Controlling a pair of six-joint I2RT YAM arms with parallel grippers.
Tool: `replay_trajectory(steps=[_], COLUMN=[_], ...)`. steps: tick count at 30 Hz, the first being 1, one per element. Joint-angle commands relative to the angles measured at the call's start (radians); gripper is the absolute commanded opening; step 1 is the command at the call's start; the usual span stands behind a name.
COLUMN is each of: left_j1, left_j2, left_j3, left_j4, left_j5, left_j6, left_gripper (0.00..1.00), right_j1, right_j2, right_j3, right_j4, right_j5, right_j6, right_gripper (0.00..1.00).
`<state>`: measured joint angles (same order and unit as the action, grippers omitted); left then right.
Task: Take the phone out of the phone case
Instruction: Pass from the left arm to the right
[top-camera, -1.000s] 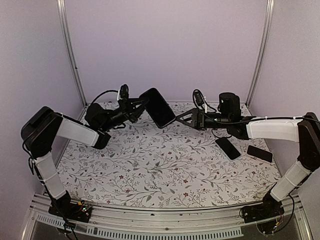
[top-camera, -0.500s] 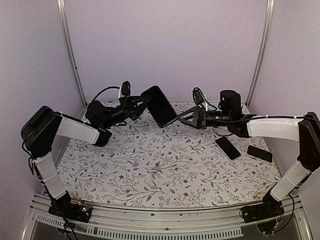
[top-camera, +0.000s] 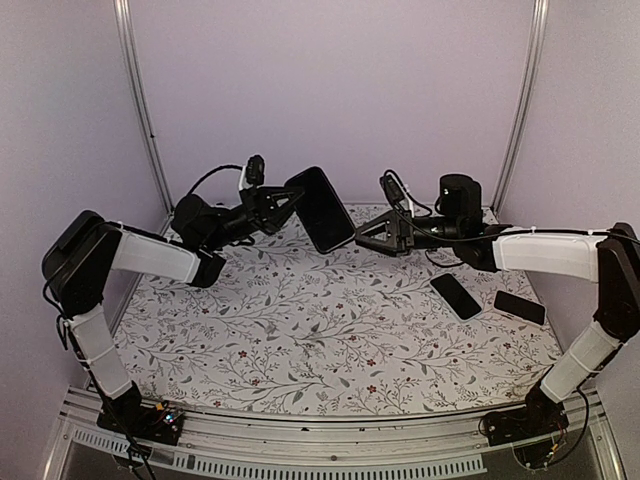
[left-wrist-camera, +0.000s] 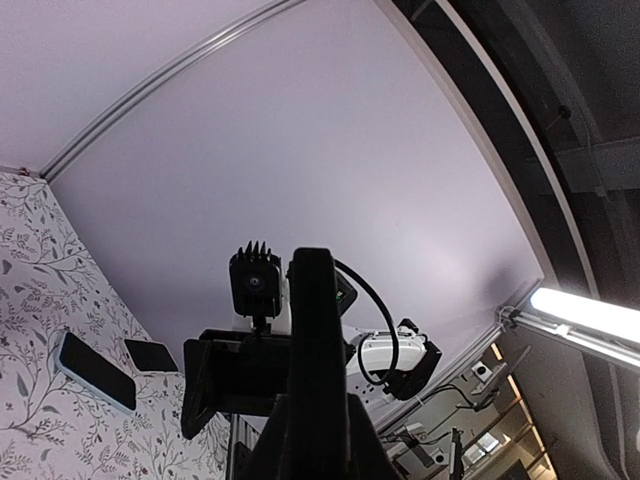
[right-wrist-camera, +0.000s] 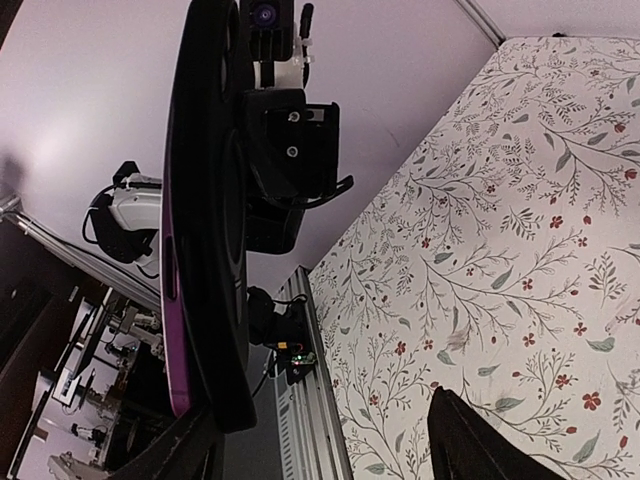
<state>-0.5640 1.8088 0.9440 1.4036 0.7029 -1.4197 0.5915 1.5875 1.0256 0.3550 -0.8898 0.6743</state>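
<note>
My left gripper (top-camera: 291, 203) is shut on the phone in its black case (top-camera: 322, 209) and holds it tilted in the air above the back of the table. In the left wrist view the phone (left-wrist-camera: 318, 350) shows edge-on between my fingers. My right gripper (top-camera: 363, 236) is open, right beside the phone's lower right corner. In the right wrist view the black case (right-wrist-camera: 215, 200) stands on edge with the phone's purple rim (right-wrist-camera: 177, 330) along its left side. Its lower end is against my left finger (right-wrist-camera: 185, 452); the other finger (right-wrist-camera: 480, 440) is far apart.
Two other phones lie flat on the flowered table at the right, one (top-camera: 456, 296) nearer the middle and one (top-camera: 520, 307) nearer the edge. They also show in the left wrist view (left-wrist-camera: 95, 370). The back wall and frame posts stand close behind both grippers.
My left gripper has lifted the phone a little and turned it more upright. My right gripper has risen slightly with it and stays open at the phone's lower corner.
</note>
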Motion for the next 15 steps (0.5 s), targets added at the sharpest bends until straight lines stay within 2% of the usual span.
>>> replay_trajectory(steps=[1,15], left_j1=[-0.053,-0.063], left_j2=[-0.02,-0.01], left_j3=[0.06,0.059], left_j4=[0.019,-0.063], left_j5=[0.013,0.0], left_j6=[0.015,0.092], left_gripper=[0.0,0.0], right_j1=[0.028,0.046], right_j2=[0.038,0.051], right_j3=[0.03,0.052], right_j4=[0.015,0.122], right_j5=[-0.006,-0.075], right_j6=[0.035,0.12], right_gripper=[0.66,0.33])
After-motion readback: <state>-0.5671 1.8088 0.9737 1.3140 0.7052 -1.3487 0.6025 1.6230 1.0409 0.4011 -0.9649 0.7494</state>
